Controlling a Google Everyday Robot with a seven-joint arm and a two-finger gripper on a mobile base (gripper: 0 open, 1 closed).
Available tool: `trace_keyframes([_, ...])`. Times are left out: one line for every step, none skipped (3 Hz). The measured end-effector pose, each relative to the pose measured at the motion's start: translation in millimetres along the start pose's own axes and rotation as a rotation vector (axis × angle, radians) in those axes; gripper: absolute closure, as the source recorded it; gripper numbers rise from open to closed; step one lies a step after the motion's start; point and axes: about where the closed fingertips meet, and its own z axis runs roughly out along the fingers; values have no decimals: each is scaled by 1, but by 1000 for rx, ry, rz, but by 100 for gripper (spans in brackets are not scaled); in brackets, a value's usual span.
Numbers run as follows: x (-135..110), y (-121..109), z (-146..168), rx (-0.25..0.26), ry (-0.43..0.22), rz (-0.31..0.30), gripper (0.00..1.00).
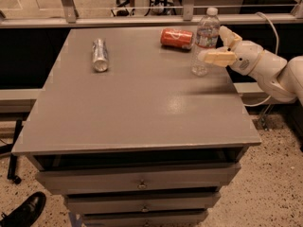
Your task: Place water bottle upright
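The water bottle (204, 41), clear ribbed plastic with a white cap and a white-and-red label band, stands upright on the grey table (142, 103) near its far right edge. My gripper (211, 43) reaches in from the right at the bottle's mid-height. Its near finger (218, 57) lies across the front of the bottle's lower half and its far finger (227, 34) shows behind and to the right of it. The fingers are spread wider than the bottle and look open around it.
An orange soda can (176, 38) lies on its side just left of the bottle. A silver can (100, 55) lies on its side at the far left. Drawers (142, 183) sit under the tabletop. A shoe (23, 212) shows at the bottom left.
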Motion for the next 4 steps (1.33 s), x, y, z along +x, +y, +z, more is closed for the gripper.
trace_keyframes([-1, -1, -5, -25, 77, -11, 0])
trace_keyframes([-2, 1, -9, -56, 155, -20, 0])
trace_keyframes([-3, 9, -23, -91, 253, -39, 0])
trace_keyframes([-1, 13, -28, -109, 284, -42, 0])
